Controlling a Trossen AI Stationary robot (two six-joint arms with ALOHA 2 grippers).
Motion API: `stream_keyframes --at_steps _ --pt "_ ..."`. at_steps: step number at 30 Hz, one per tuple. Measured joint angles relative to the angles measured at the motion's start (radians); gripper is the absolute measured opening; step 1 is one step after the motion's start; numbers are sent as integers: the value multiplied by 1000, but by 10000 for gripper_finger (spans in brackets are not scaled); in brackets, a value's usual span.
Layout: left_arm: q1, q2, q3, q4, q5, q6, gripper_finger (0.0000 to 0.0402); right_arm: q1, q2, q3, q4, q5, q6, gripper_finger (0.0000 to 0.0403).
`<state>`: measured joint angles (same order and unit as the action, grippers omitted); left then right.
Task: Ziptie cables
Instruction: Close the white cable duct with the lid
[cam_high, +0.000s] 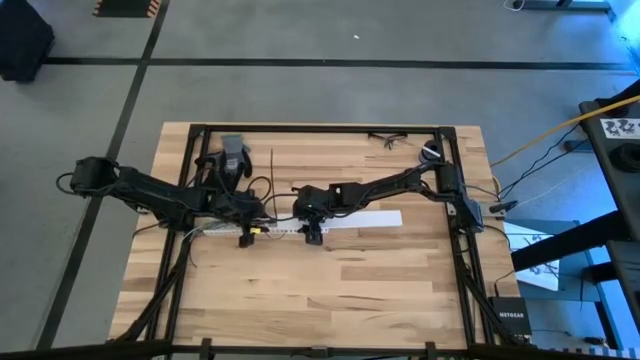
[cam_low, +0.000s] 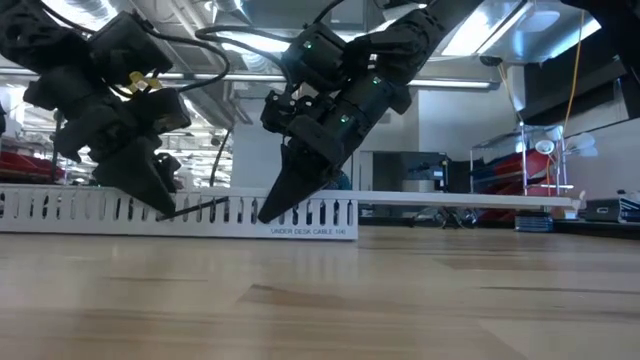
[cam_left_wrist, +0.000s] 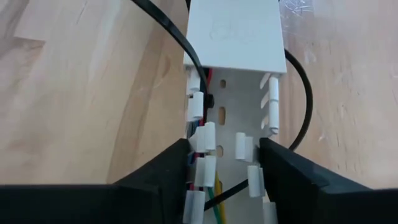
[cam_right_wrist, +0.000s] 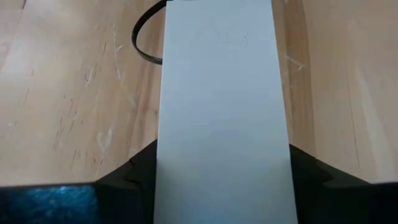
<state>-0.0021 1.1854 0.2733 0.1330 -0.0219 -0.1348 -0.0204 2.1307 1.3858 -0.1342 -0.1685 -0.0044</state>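
White plastic fills most of what I see past my right gripper (cam_right_wrist: 221, 177): the smooth, flat lid of the channel (cam_high: 375, 219) runs straight away between my fingers, which stand wide apart on either flank of it. I judge I am straddling it there to steady it on the surface (cam_high: 330, 290), though I cannot tell whether the pads truly press its walls.

My left gripper (cam_left_wrist: 224, 165) stands over the uncovered stretch of the same channel, fingers spread about as wide as the trough, one beside each slotted wall. Both walls are pinched between them. Just ahead of these fingers the lid begins; below them the trough lies open, so this looks like the place to reach the wires.

Inside that trough, between my left fingers, lie the cables (cam_left_wrist: 214, 193): thin and limp, with a green and a yellow strand showing, and a red one farther in beside the wall. The walls are rows of short, stiff white teeth with gaps between, and the grey floor has oval slots.

A black strap (cam_left_wrist: 171, 34), flat and springy, curves in from the bare wood beyond my left gripper and dips at the wall near the lid's edge; I take it for one of the zipties. Another black loop bows out on the far flank. Pale, banded wood carries everything.
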Motion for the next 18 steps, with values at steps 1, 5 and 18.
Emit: stream_keyframes --at_steps 1,5,18 --pt "0 1 -1 5 0 0 173 0 0 0 3 -1 0 213" --pt "-1 2 -3 16 3 13 173 0 0 -2 26 -26 16 217" --pt "-1 3 -3 38 3 7 174 0 0 -3 55 -70 54 222"
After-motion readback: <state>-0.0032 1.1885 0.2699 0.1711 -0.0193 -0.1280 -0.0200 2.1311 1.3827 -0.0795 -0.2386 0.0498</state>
